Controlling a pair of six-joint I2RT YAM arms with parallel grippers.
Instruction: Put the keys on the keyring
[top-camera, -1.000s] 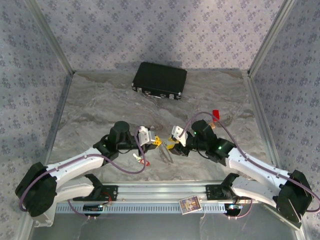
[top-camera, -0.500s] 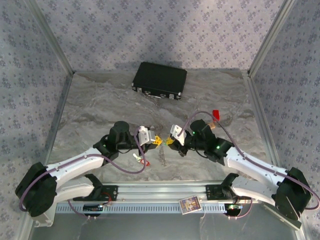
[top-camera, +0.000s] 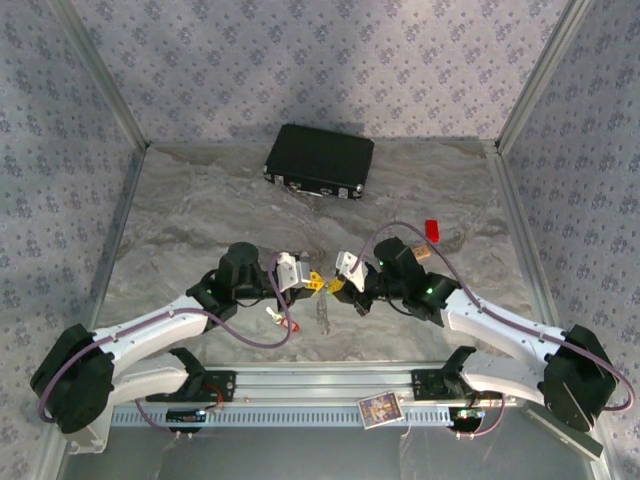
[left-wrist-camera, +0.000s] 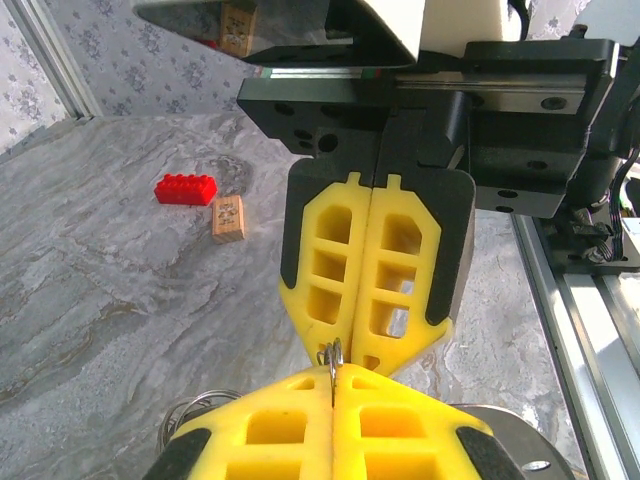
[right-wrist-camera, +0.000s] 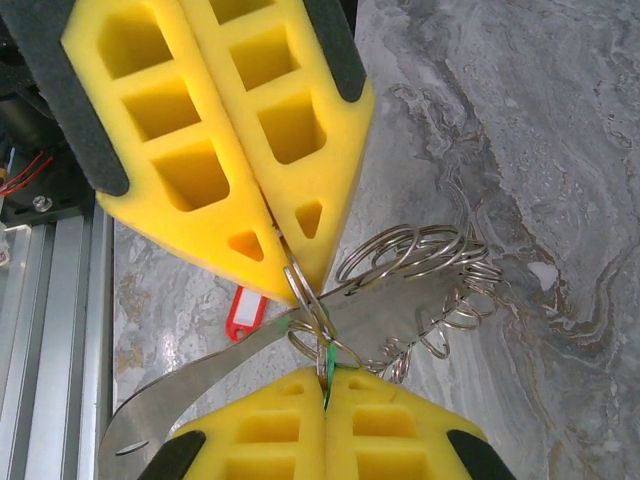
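Keyring (right-wrist-camera: 302, 288) pinched; green tag (right-wrist-camera: 325, 362) perhaps half-hidden.

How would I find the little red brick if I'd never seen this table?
On the grey marbled table, look right of centre, just beyond the right arm. The red brick lies there; it is studded and bright red, unlike the tan block beside it.
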